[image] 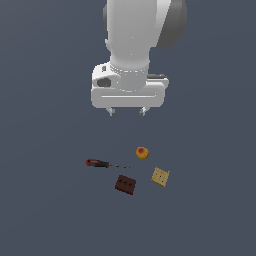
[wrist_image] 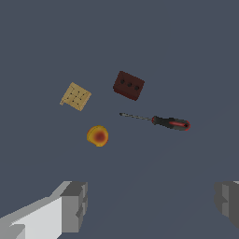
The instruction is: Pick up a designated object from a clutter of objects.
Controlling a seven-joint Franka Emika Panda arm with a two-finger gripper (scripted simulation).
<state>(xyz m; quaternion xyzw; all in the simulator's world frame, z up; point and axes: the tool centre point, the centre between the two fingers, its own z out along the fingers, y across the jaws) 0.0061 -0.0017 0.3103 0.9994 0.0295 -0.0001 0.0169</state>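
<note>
The small orange-yellow ball with a red patch (image: 142,152) lies on the dark floor; it also shows in the wrist view (wrist_image: 97,136). Around it lie a red-and-black-handled screwdriver (image: 102,163) (wrist_image: 163,122), a dark brown block with holes (image: 125,184) (wrist_image: 128,85) and a tan square tile (image: 160,176) (wrist_image: 75,96). My gripper (image: 127,111) (wrist_image: 149,205) hangs open and empty well above the floor, behind the ball in the exterior view. Its two fingers (wrist_image: 74,205) stand wide apart.
The floor (image: 50,210) is a plain dark grey-blue surface. The arm's white body (image: 135,35) fills the upper middle of the exterior view. No other objects show.
</note>
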